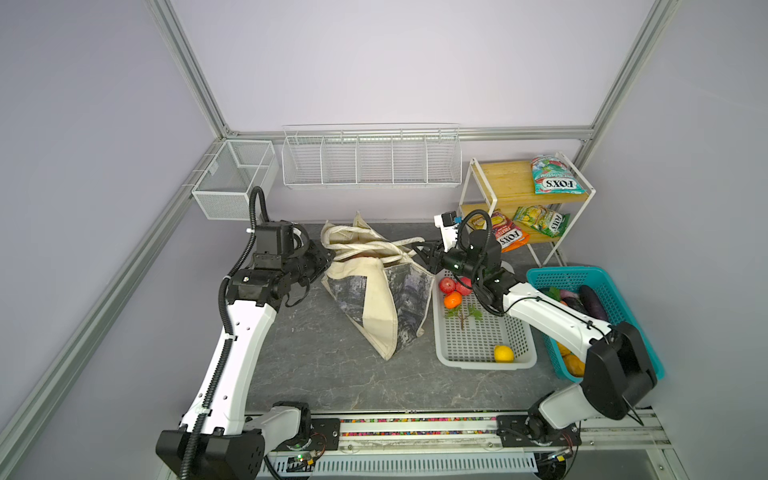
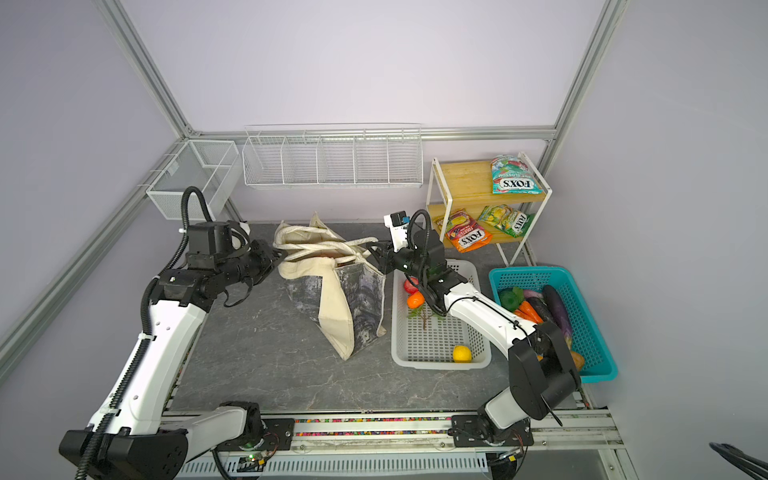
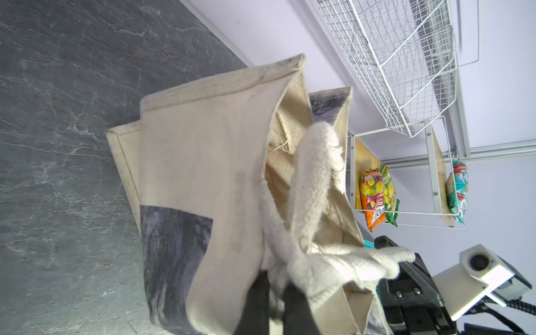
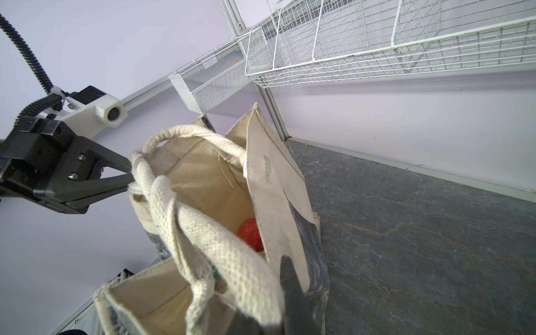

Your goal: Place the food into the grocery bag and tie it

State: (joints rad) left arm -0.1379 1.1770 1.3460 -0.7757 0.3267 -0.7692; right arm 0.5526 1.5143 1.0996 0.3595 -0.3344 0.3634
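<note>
Handles (image 1: 374,246) pinched by closed left tool (image 1: 328,257), right tool (image 1: 417,249).

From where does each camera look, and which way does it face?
Top views: high over the robot's side, looking down at the table; both arms show whole, left gripper and right gripper at the grocery bag.
Left wrist: on the left arm, facing across the bag to the shelf rack; own fingers show.
Right wrist: on the right arm, facing into the bag's mouth; own finger shows.
Shared: each wrist view shows the opposite gripper pinching the handles.
</note>
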